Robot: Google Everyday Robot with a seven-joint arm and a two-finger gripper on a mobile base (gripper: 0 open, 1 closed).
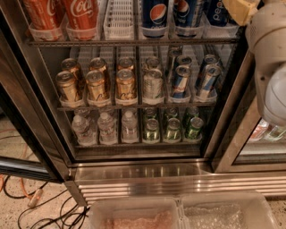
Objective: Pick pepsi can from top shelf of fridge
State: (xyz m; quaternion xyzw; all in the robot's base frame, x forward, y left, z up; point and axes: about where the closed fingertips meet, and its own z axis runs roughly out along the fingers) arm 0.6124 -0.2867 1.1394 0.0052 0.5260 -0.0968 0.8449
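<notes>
The fridge (143,172) stands open in front of me. On its top shelf (134,42), three dark blue pepsi cans stand in lane trays at the right: one (154,15), a second (185,13) and a third (217,12). Two red Coca-Cola cans (82,15) stand at the left, with an empty white tray (119,18) between the groups. My white arm (270,58) comes in along the right edge. My gripper (241,9) shows only as a yellow piece at the top right, just right of the third pepsi can and partly covering it.
The middle shelf holds gold cans (97,85), silver cans (153,84) and slim blue-and-silver cans (181,80). Water bottles (107,127) and green cans (172,129) fill the bottom shelf. The door frame (31,134) angles out at left; cables (40,210) lie on the floor. My tray bins (178,214) sit below.
</notes>
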